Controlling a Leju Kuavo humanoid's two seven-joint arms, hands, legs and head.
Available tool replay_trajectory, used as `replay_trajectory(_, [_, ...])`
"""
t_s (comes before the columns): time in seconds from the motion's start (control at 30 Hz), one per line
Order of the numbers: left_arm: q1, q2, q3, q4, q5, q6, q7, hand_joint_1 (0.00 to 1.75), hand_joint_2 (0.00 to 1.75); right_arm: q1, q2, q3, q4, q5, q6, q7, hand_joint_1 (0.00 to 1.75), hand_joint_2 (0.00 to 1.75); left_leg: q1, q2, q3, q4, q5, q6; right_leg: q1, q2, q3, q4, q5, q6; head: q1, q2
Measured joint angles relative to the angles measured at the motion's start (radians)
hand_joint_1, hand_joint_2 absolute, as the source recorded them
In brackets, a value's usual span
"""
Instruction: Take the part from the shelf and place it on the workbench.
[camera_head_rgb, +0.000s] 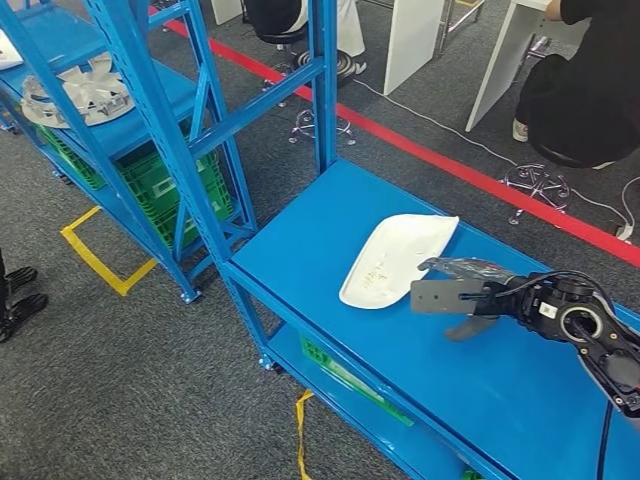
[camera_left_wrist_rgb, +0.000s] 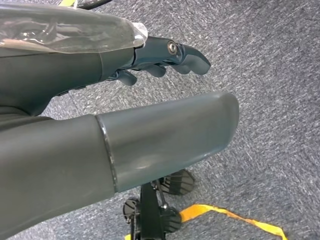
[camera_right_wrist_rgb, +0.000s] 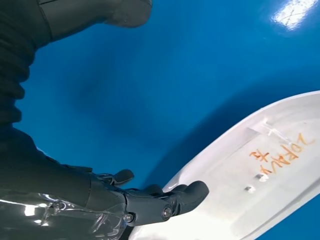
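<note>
The white part lies flat on the blue shelf, its long axis running from near-left to far-right. Its broader, squared end points far-right; its rounded end points near-left, close to the shelf's left edge. In the right wrist view you can read orange handwriting on the part's inner face, beside small raised tabs.

Your right hand sits just right of the part, fingers extended and spread, grasping nothing. In the right wrist view the dark fingertips overlap the part's rim; whether they touch it cannot be told. The thumb stands well apart over bare shelf.

Your left hand hangs over grey carpet, fingers and thumb apart, holding nothing.

To the left stands another blue shelf, carrying white fan-shaped parts on an upper level and a green crate below. Yellow floor tape lies near its foot. A red floor line runs beyond the shelf; a person in black sits far-right.
</note>
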Motion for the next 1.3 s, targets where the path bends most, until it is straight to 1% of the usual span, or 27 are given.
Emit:
replay_trajectory(0.33, [0.000, 0.000, 0.000, 0.000, 0.002, 0.000, 0.000, 0.00, 0.00, 0.008, -0.028, 0.001, -0.006, 0.011, 0.010, -0.004, 0.00, 1.75, 0.000, 0.000, 0.000, 0.000, 0.000, 0.000, 0.000, 0.000, 0.000, 0.000, 0.000, 0.000, 0.000, 0.000])
replay_trajectory(0.43, [0.000, 0.000, -0.001, 0.000, 0.002, 0.000, 0.000, 0.00, 0.00, 0.008, -0.038, 0.002, 0.001, 0.038, 0.010, -0.024, 0.00, 1.75, 0.000, 0.000, 0.000, 0.000, 0.000, 0.000, 0.000, 0.000, 0.000, 0.000, 0.000, 0.000, 0.000, 0.000])
replay_trajectory(0.5, [0.000, 0.000, -0.002, 0.000, 0.002, 0.000, 0.000, 0.00, 0.00, 0.001, -0.044, 0.004, 0.013, 0.073, 0.008, -0.052, 0.00, 1.75, 0.000, 0.000, 0.000, 0.000, 0.000, 0.000, 0.000, 0.000, 0.000, 0.000, 0.000, 0.000, 0.000, 0.000])
replay_trajectory(0.67, [0.000, 0.000, -0.003, 0.000, 0.007, -0.001, -0.002, 0.00, 0.00, -0.062, -0.048, 0.016, 0.052, 0.174, 0.011, -0.133, 0.00, 1.75, 0.000, 0.000, 0.000, 0.000, 0.000, 0.000, 0.000, 0.000, 0.000, 0.000, 0.000, 0.000, 0.000, 0.000])
replay_trajectory(0.77, [0.000, 0.000, -0.003, 0.000, 0.011, -0.001, -0.004, 0.00, 0.00, -0.119, -0.048, 0.029, 0.053, 0.238, 0.043, -0.148, 0.00, 1.75, 0.000, 0.000, 0.000, 0.000, 0.000, 0.000, 0.000, 0.000, 0.000, 0.000, 0.000, 0.000, 0.000, 0.000])
replay_trajectory(0.87, [0.002, 0.001, -0.004, 0.000, 0.012, -0.001, -0.006, 0.00, 0.00, -0.151, -0.050, 0.043, 0.045, 0.298, 0.068, -0.155, 0.00, 1.75, 0.000, 0.000, 0.000, 0.000, 0.000, 0.000, 0.000, -0.001, 0.000, 0.000, 0.000, 0.000, 0.000, 0.000])
replay_trajectory(1.2, [0.004, 0.002, -0.005, 0.000, 0.013, -0.002, -0.006, 0.00, 0.00, -0.174, -0.064, 0.076, 0.026, 0.324, 0.075, -0.167, 0.00, 1.75, 0.000, 0.000, 0.000, 0.000, 0.000, 0.000, 0.000, 0.000, 0.000, 0.000, 0.000, 0.000, 0.000, 0.000])
replay_trajectory(1.3, [0.005, 0.003, -0.006, 0.000, 0.015, -0.002, -0.006, 0.00, 0.00, -0.177, -0.068, 0.082, 0.023, 0.349, 0.077, -0.178, 0.00, 1.75, 0.000, 0.000, 0.000, 0.000, 0.000, 0.000, 0.000, 0.000, 0.000, 0.000, 0.000, 0.000, 0.000, 0.000])
